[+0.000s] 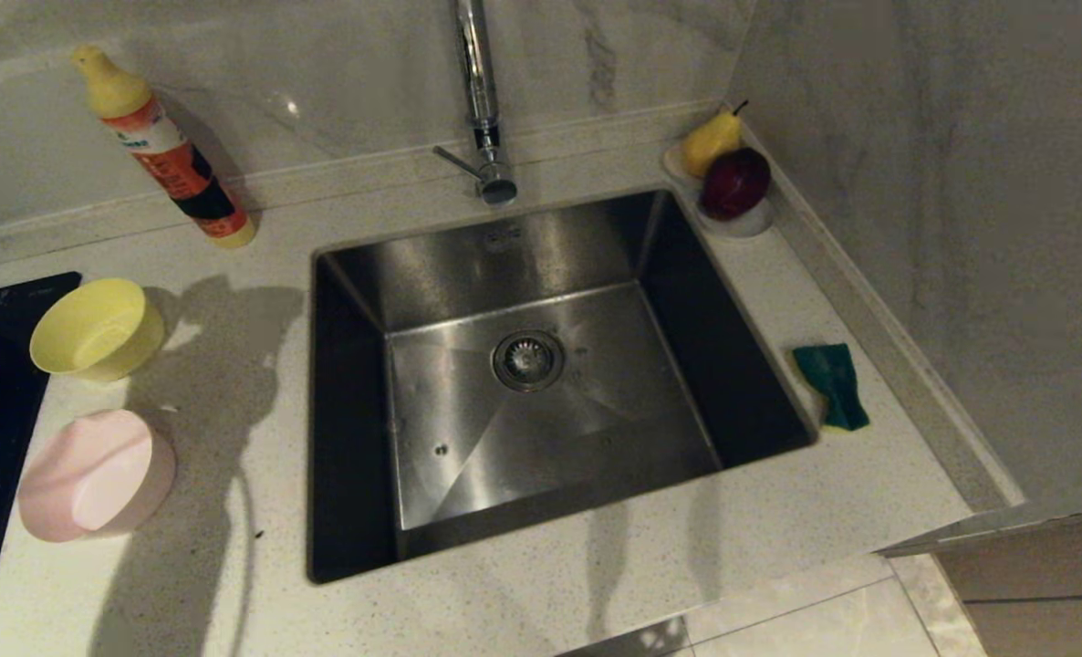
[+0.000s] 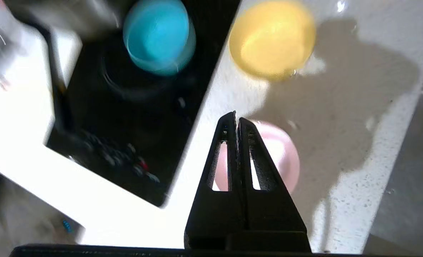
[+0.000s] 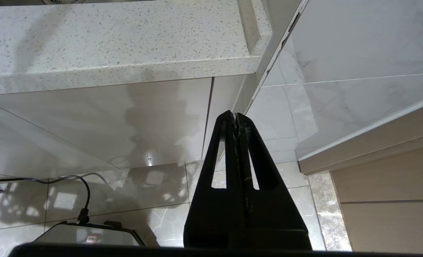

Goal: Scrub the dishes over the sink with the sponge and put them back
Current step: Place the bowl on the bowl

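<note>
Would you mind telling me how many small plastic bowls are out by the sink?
3: the yellow bowl and pink bowl on the counter left of the sink, the blue bowl on the black hob.

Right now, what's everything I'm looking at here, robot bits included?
sink: one, steel, set in the middle of the counter
tap: one, chrome, behind the sink
sponge: one, green, counter on the robot's right of the sink
yellow bowl: one, counter on the sink's other side
pink bowl: one, upright, nearer than the yellow bowl
blue bowl: one, on the black hob
bottle: one, orange and yellow, against the back wall
pear, plum: one each, white dish in the corner
left pincer: black, shut, above the pink bowl
right pincer: black, shut, past the counter's edge
</note>
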Robot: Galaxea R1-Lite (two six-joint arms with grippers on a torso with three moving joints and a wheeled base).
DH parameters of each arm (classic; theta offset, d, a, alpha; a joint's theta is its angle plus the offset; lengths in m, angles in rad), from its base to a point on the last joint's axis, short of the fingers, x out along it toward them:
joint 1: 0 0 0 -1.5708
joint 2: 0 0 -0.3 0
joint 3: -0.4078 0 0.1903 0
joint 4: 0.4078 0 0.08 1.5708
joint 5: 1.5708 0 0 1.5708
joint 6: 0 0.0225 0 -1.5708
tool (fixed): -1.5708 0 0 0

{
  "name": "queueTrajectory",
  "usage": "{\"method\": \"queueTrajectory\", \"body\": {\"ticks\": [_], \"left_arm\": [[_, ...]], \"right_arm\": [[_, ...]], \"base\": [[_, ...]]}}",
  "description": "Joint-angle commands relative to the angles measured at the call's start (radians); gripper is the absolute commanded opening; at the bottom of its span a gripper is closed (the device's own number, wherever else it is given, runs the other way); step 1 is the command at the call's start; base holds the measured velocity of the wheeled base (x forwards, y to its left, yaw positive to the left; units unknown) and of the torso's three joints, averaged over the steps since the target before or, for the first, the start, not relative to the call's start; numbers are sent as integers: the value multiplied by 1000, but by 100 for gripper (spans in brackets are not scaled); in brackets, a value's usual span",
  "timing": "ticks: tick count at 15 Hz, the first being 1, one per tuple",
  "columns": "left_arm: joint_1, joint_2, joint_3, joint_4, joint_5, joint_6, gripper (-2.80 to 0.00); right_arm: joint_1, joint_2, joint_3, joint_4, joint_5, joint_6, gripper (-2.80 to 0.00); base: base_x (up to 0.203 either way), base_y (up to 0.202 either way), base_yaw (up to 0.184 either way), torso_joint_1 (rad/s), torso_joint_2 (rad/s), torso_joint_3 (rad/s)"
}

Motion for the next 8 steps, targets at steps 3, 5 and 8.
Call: {"method": "queueTrajectory", "body": {"ticks": [3,5,8], "left_arm": [[140,167,11,6,-162,-148,-280],[200,237,1,-2,-223,-196,-280],[280,340,-61,-26,-257,-249,-280]], "right_arm": [[0,-2,0,0,1,-1,-280],[0,-2,0,0,1,-1,-280],[0,-2,0,0,1,-2,-280]], "base": [[0,0,0,0,0,0],[0,0,0,0,0,0],[0,0,0,0,0,0]]}}
